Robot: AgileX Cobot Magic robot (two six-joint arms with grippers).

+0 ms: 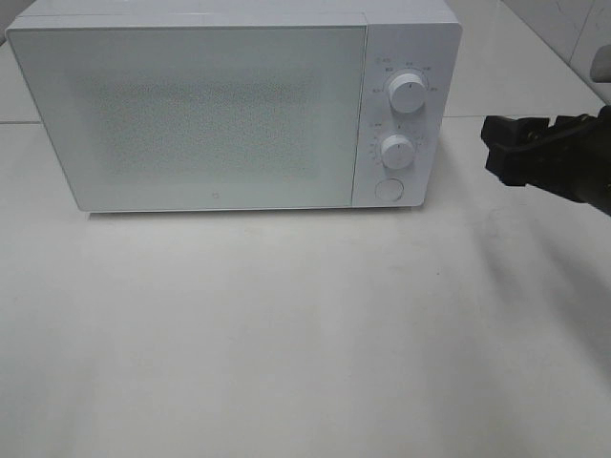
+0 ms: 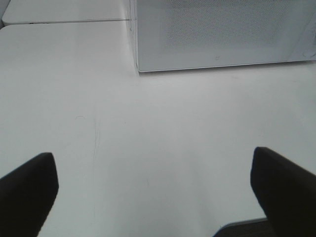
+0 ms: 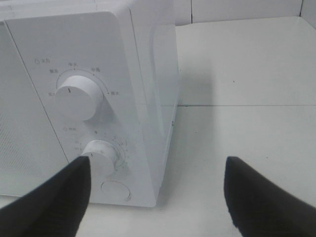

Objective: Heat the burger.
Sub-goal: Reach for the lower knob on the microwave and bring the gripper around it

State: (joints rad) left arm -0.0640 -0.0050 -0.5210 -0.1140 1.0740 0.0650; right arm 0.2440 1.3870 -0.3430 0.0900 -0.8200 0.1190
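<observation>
The burger is out of view. A white microwave (image 1: 191,114) stands at the back of the table with its frosted door shut; its inside cannot be seen. My right gripper (image 1: 496,148) hovers open and empty to the right of the microwave's control panel, pointing toward it. In the right wrist view the right gripper (image 3: 158,165) frames the panel's right edge, with one finger (image 3: 54,202) overlapping the lower knob (image 3: 101,155). My left gripper (image 2: 153,155) is open with nothing in it, over bare table in front of the microwave's (image 2: 222,34) left corner.
The panel carries an upper knob (image 1: 407,93), a lower knob (image 1: 397,151) and a round button (image 1: 389,189). The white table (image 1: 286,334) stretches in front of the microwave and to its right. A seam runs across the tabletop behind the right gripper.
</observation>
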